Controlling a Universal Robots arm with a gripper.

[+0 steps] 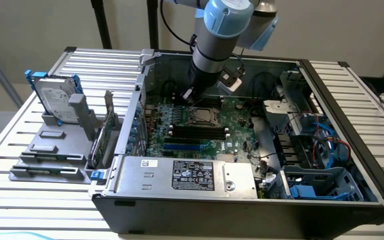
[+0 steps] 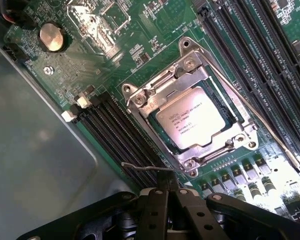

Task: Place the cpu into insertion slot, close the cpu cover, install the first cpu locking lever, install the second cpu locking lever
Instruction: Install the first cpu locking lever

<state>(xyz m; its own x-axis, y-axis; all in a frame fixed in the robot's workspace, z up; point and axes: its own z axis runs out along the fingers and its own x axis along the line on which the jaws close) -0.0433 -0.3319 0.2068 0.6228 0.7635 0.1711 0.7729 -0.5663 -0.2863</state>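
Resting on slatted table point(image 1: 45, 206): computer case point(image 1: 245, 216)

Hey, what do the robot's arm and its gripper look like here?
The arm is a round silver-grey tube with pale blue caps at its joints, darker toward the wrist. Black cables loop behind it. The gripper is matt black, its jaws flat linked bars with small silver screws.

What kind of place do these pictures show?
Probably a robotics lab or a test bench for computer assembly. An open PC case lies on a slatted metal table, a robot arm reaches into it above the motherboard, and a hard drive stands beside the case.
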